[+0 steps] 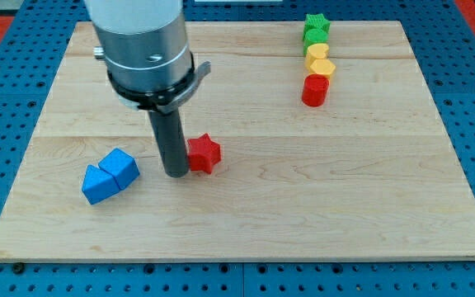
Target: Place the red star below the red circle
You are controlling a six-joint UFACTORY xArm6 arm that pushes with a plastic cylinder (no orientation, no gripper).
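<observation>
The red star (204, 153) lies on the wooden board (303, 198), left of centre. The red circle (315, 90), a short red cylinder, stands toward the view's top right, at the lower end of a column of blocks. My tip (176, 173) is at the end of the dark rod, right at the red star's left side, touching or nearly touching it. The star is far to the lower left of the red circle.
Above the red circle stand a yellow block (322, 68), another yellow block (317, 52), a green block (315, 35) and a green star (317, 22). Two blue blocks (110, 176) sit together left of my tip. The arm's grey body (138, 41) hangs over the board's upper left.
</observation>
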